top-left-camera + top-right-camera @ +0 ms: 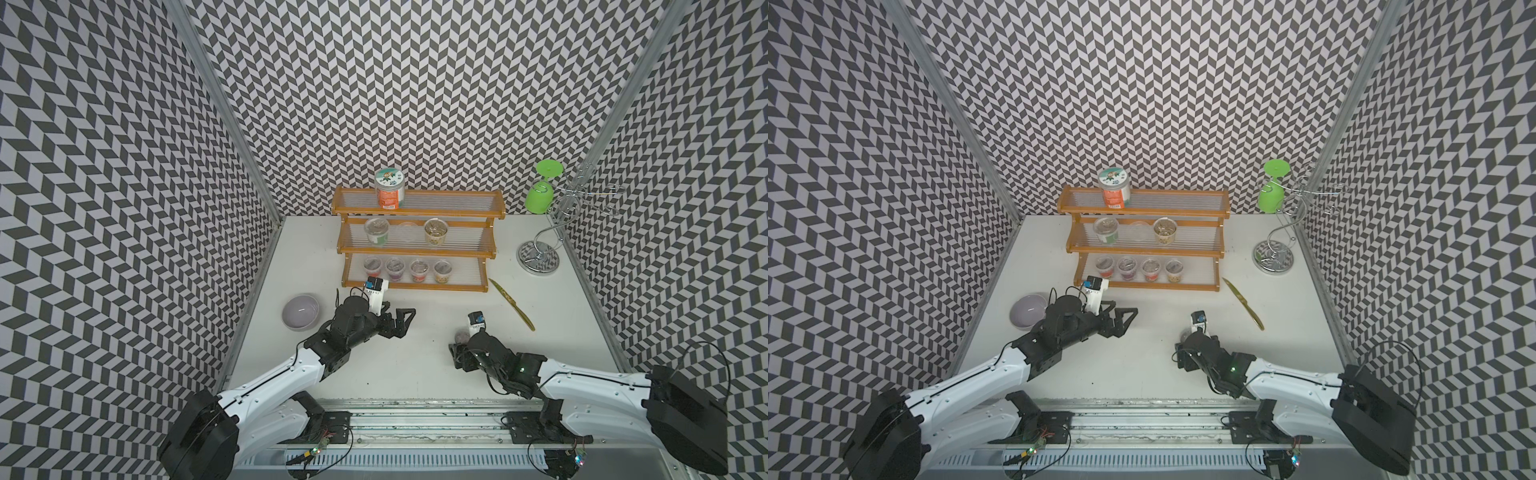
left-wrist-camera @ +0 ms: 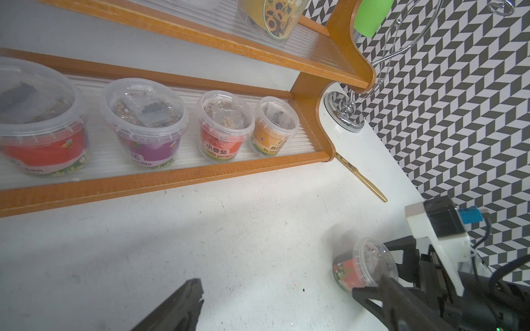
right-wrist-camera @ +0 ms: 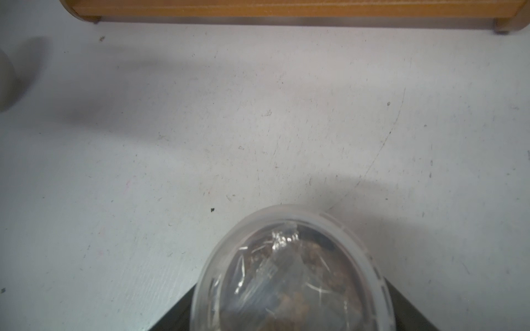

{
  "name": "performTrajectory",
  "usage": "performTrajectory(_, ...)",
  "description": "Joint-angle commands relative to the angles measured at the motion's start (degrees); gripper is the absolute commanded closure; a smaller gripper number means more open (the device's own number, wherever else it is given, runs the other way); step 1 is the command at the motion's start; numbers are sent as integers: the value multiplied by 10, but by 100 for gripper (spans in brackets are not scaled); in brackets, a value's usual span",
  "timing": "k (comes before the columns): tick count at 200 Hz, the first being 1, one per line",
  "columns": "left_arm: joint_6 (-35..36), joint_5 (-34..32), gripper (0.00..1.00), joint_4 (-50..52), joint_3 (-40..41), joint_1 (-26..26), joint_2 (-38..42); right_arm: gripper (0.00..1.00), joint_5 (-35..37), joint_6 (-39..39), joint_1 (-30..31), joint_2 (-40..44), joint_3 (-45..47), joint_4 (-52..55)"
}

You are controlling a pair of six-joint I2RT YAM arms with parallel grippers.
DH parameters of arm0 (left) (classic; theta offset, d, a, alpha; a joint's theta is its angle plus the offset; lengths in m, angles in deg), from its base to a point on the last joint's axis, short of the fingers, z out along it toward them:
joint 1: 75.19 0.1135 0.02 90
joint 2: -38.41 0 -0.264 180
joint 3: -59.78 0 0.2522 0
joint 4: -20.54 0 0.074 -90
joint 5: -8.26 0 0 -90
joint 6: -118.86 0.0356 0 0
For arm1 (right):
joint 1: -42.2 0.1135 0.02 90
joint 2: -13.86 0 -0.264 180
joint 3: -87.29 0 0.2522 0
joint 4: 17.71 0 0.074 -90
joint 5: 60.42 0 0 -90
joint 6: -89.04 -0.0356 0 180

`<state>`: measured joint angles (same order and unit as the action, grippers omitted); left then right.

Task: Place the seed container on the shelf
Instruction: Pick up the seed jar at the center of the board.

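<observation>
The seed container (image 2: 362, 267), a small clear cup with a red label and a clear lid, sits tilted between the black fingers of my right gripper (image 1: 460, 343), which is shut on it just above the table. Its lid (image 3: 289, 272) fills the lower middle of the right wrist view. In both top views only a bit of it (image 1: 1183, 335) shows beside the wrist. The shelf (image 1: 415, 286), a three-tier wooden rack with clear ribbed tiers, stands behind. My left gripper (image 1: 401, 322) hovers open and empty in front of the shelf's left end.
Several seed cups (image 2: 222, 129) line the bottom tier, and two more stand on the middle tier. A large jar (image 1: 389, 187) is on the top tier. A lavender bowl (image 1: 300, 311) sits at the left, a gold knife (image 1: 513, 305) at the right, and a chrome stand (image 1: 540, 253) with a green cup (image 1: 539, 198) behind.
</observation>
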<state>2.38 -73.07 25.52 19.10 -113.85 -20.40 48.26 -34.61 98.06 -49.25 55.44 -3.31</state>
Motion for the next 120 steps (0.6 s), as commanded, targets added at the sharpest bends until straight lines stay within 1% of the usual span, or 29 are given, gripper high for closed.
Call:
performTrajectory(1, 6, -4, 1, -9, 5, -4, 9, 21, 11, 43, 4, 23, 18, -85)
performTrajectory(25, 6, -4, 1, -9, 5, -4, 9, 23, 15, 53, 4, 43, 37, -110)
performTrajectory(56, 9, -5, 0, -10, 6, -3, 8, 26, 23, 48, 4, 63, 47, -108)
performTrajectory(97, 8, -3, 0, -13, 7, -3, 8, 27, 22, 40, 4, 49, 40, -96)
performTrajectory(120, 9, -1, 0, -15, 4, -4, 4, 27, 43, 30, 4, 38, 34, -96)
